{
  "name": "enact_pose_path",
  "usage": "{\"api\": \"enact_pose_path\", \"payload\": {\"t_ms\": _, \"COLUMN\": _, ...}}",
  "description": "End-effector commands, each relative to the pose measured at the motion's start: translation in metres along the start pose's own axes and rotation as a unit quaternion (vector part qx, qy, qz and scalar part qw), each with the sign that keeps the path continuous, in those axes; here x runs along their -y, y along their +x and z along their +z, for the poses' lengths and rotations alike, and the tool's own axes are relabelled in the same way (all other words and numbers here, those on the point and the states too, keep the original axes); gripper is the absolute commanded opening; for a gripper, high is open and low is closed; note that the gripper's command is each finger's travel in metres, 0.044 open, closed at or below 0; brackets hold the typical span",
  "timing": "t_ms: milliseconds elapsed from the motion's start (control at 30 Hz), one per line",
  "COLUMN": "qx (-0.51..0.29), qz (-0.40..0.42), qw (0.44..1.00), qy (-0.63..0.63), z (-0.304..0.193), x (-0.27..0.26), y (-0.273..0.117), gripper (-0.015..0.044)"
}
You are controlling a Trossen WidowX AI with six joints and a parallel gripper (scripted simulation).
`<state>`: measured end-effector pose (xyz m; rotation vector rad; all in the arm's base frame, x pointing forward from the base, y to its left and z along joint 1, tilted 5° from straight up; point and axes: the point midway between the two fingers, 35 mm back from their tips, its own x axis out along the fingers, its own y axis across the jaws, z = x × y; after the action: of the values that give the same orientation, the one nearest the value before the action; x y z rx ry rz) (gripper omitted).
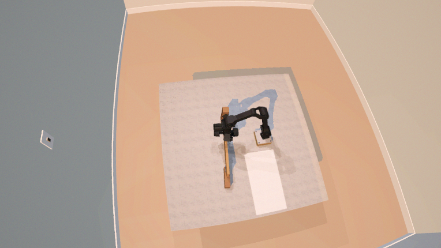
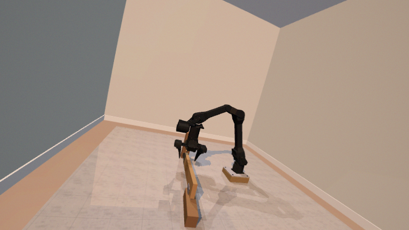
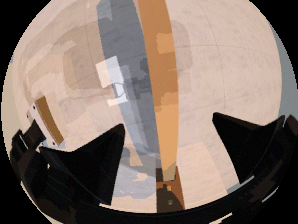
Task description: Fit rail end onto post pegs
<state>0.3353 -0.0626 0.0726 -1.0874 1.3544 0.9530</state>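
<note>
The long light-wood rail [image 1: 227, 157] [image 2: 190, 175] [image 3: 162, 75] has its far end at the bracket on the low footboard block [image 1: 227, 183] [image 2: 190, 211]. Its other end is low in front of the darker wooden post [image 1: 225, 109] [image 2: 183, 152] [image 3: 179, 192]; the arm hides that end in the top view. A peg on the post shows faintly in the wrist view; whether it meets a hole cannot be seen. My gripper [image 1: 226, 134] [image 2: 187, 159] [image 3: 170, 123] is open and empty, pointing down above the rail near the post, with one finger to each side of the rail.
The arm's base plate [image 1: 260, 141] [image 2: 240, 179] [image 3: 50, 120] stands to the right of the rail in the top and exterior views. A flat white rectangle [image 1: 265, 183] lies in front of the base in the top view. The arm arches from the base over to the rail.
</note>
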Motion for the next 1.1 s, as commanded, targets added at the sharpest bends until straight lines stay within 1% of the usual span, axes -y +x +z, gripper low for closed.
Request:
{"api": "enact_pose_path", "payload": {"t_ms": 0, "qx": -0.002, "qz": 0.003, "qw": 1.000, "qy": -0.003, "z": -0.001, "x": -0.002, "y": 0.010, "gripper": 0.0440}}
{"api": "enact_pose_path", "payload": {"t_ms": 667, "qx": -0.002, "qz": 0.003, "qw": 1.000, "qy": -0.003, "z": -0.001, "x": -0.004, "y": 0.040, "gripper": 0.0440}}
{"api": "enact_pose_path", "payload": {"t_ms": 1067, "qx": -0.002, "qz": 0.003, "qw": 1.000, "qy": -0.003, "z": -0.001, "x": -0.004, "y": 0.040, "gripper": 0.0125}}
